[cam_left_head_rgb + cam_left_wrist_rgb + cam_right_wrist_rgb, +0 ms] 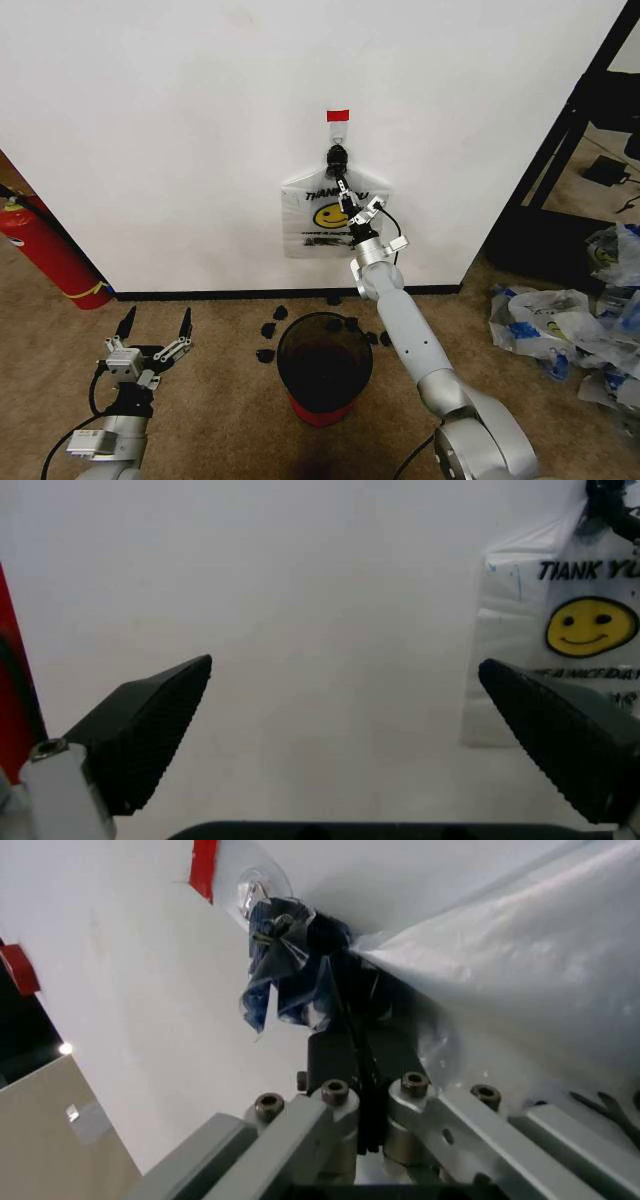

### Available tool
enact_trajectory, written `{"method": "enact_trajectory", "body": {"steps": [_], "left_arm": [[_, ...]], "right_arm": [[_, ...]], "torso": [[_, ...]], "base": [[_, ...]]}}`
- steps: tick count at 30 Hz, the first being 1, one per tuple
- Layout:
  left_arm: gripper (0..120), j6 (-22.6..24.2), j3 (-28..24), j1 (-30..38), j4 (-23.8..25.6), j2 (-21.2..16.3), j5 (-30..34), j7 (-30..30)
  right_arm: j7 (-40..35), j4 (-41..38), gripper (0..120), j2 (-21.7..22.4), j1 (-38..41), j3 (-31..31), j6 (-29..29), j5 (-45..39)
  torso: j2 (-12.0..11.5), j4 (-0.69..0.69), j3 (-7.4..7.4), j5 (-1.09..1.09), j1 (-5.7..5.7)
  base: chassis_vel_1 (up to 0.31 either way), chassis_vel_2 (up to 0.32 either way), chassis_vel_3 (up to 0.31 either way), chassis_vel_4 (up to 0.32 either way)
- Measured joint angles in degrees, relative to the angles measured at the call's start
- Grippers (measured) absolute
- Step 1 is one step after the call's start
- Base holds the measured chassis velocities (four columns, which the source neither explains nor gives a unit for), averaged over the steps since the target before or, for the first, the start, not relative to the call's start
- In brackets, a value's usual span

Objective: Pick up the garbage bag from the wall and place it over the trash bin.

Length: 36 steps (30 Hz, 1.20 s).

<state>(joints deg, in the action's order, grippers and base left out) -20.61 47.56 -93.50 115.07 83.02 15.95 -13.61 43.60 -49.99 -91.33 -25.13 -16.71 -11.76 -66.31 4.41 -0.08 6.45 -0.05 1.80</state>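
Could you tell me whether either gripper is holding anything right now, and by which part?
The right gripper is shut on the garbage bag, near its bunched handles just below the hook. The left gripper is open and holds nothing.

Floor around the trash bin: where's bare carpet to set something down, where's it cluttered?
Bare: carpet between left gripper and trash bin, up to the fire extinguisher. Crowded: black bits ring the bin's wall side, right arm beside it, bag pile far right.

The garbage bag [322, 222] (white, smiley-faced, "THANK YOU") hangs from a hook on the wall [180, 130], directly above the open dark trash bin [324, 366].
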Motion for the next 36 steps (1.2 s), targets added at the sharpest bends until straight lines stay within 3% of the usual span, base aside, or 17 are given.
{"method": "enact_trajectory", "body": {"steps": [9,18,23,36], "left_arm": [[100,-0.2,0.1,-0.2,0.1,0.2,0.0,0.0],[100,-0.4,0.2,-0.2,0.4,0.1,0.4,0.0],[100,-0.5,0.0,-0.1,0.5,0.0,0.4,0.0],[100,-0.4,0.1,-0.7,2.3,-1.4,1.8,0.0]], "right_arm": [[-0.3,-1.2,0,0.3,-1.5,0.7,0.0,0.5],[2.1,-9.7,0,5.6,-9.7,3.2,0.4,2.0],[5.2,-13.7,0,9.3,-14.7,1.9,1.2,3.3],[15.6,-15.0,0,14.7,-24.7,-3.7,2.1,6.3]], "torso": [[0.0,0.0,0.0,0.0,0.0],[0.0,-0.01,-0.01,0.0,-0.01],[0.0,0.0,-0.01,0.01,-0.01],[0.0,0.01,-0.01,0.01,-0.01]], "base": [[0.0,0.0,0.0,0.0],[0.0,0.0,0.0,0.0],[0.0,0.0,0.0,0.0],[0.0,0.0,0.0,0.0]]}}
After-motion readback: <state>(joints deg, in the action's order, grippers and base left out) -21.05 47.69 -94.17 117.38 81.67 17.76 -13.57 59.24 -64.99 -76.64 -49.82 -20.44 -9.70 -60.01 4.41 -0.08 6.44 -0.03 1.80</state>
